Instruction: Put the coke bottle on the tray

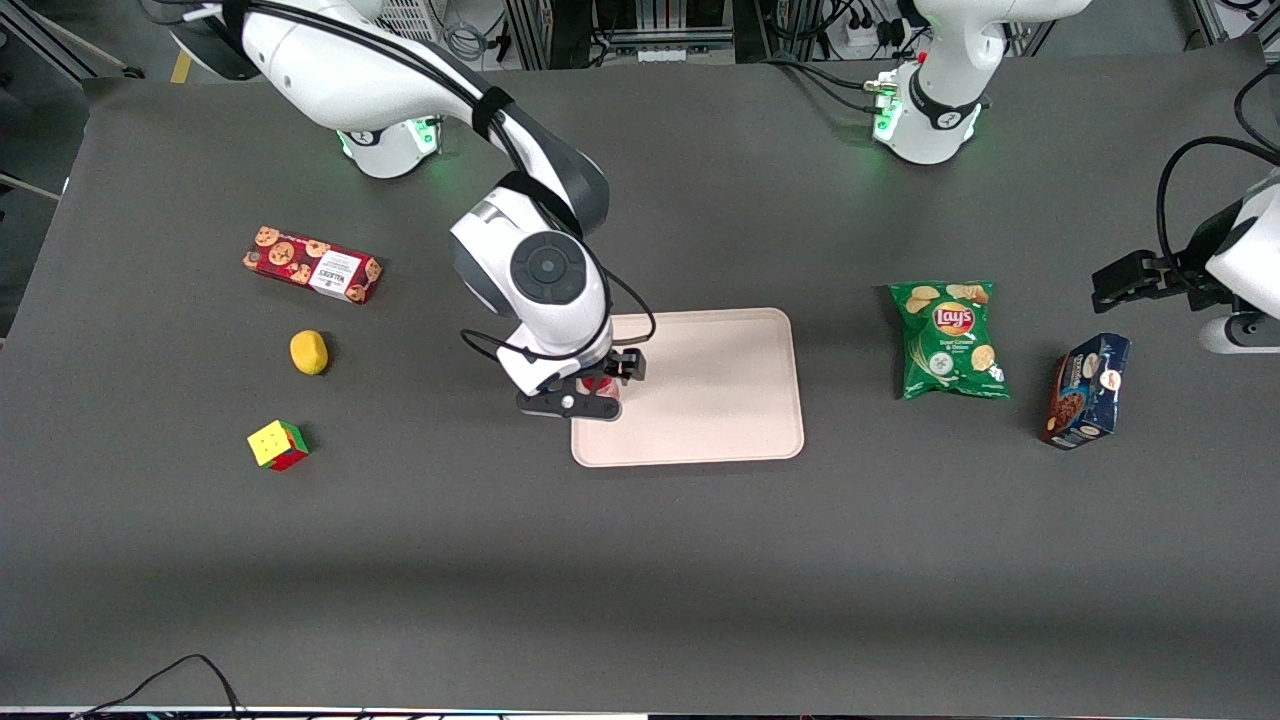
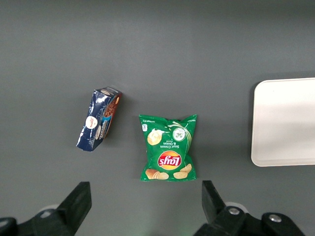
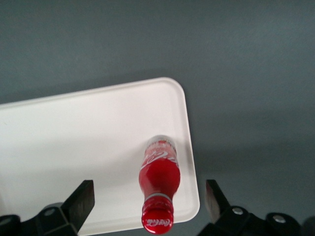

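Table [image 1: 640,560] covered in dark grey matting fills the front view, with the working arm [image 1: 420,90] reaching from its base to the middle of the scene. Taking the tray as the clock centre in the front view, the other things sit around it.

Tray [image 1: 720,400], pale pinkish-beige with rounded corners and a low rim, lies flat near the table's middle. At 3 o'clock, toward the parked arm's end, lies a green bag of crisps [image 1: 948,340], and farther out the same way a dark blue snack box [image 1: 1085,390]. At 9 to 10 o'clock, toward the working arm's end, lie a red cookie box [image 1: 312,264], a yellow lemon-like object [image 1: 308,352] and a coloured puzzle cube [image 1: 277,444].

Gripper [image 1: 597,392] hangs directly above the tray's edge at 9 o'clock. In the right wrist view its two fingers [image 3: 78,201] stand wide apart and hold nothing; the gripper [image 3: 147,206] sits above the coke bottle [image 3: 160,184], clear of it on both sides.

Coke bottle stands upright on the tray, close beside the rim near one rounded corner, its clear base on the tray surface and red cap pointing up at the wrist camera. In the front view only a sliver of red [image 1: 598,384] shows beneath the gripper.

By this evidence the placing looks done: bottle on tray, released. What seems left is for the arm to lift away without knocking the bottle over.
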`<state>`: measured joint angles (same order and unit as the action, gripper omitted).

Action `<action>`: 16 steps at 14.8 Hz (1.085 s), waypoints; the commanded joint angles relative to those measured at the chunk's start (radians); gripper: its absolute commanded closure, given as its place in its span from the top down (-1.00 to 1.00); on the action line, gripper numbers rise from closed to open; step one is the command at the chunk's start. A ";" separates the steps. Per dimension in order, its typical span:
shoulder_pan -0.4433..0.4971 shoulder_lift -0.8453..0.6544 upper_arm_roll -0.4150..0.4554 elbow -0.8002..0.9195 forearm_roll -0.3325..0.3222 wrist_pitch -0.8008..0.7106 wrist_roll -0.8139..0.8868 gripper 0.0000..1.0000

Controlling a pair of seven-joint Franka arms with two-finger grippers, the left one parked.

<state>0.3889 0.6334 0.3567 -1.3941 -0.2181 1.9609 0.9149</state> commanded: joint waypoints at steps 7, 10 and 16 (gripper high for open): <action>-0.327 -0.404 0.022 -0.132 0.129 -0.112 -0.365 1.00; -0.450 -0.533 0.022 -0.210 0.201 -0.180 -0.505 1.00; -0.695 -0.678 0.019 -0.316 0.253 -0.229 -0.790 1.00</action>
<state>-0.2197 0.0151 0.3674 -1.6500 0.0027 1.7462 0.2407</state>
